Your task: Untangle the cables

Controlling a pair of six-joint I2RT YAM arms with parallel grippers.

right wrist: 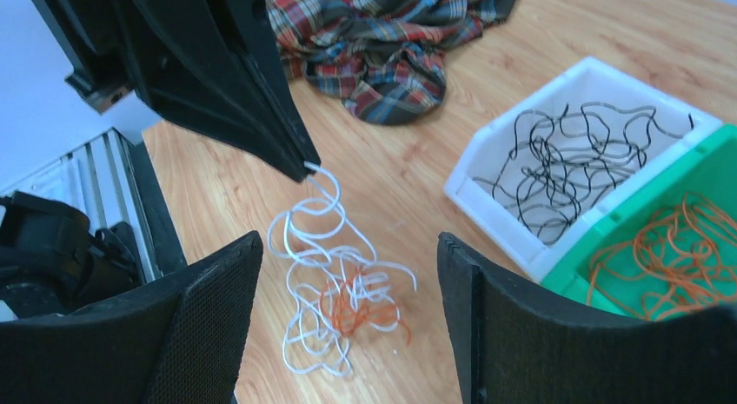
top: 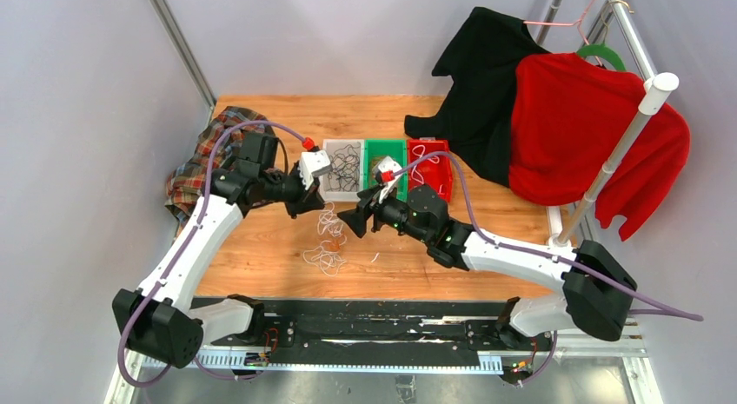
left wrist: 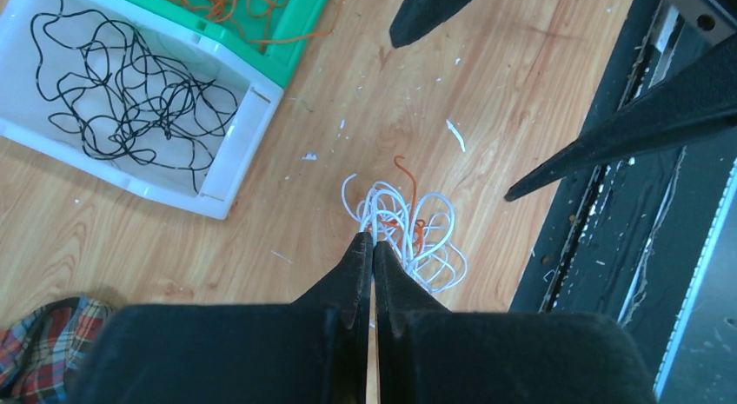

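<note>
You've one white-and-orange tangle (right wrist: 343,313) left near the counter's (top: 261,265) near edge: left gripper (left wrist: 372,241) clamps its white cable (right wrist: 318,204), right gripper (right wrist: 348,243) gapes.

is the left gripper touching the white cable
Touching. The right wrist view shows the left gripper with its tips shut on the top loop of the white cable.

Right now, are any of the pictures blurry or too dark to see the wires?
Top view: bright and even, but the wires look tiny. Left wrist view: wires sharp, the shut left claw is a black shape with no detail. Right wrist view: wires clear, the open right claw blocks the bottom corners.
</note>
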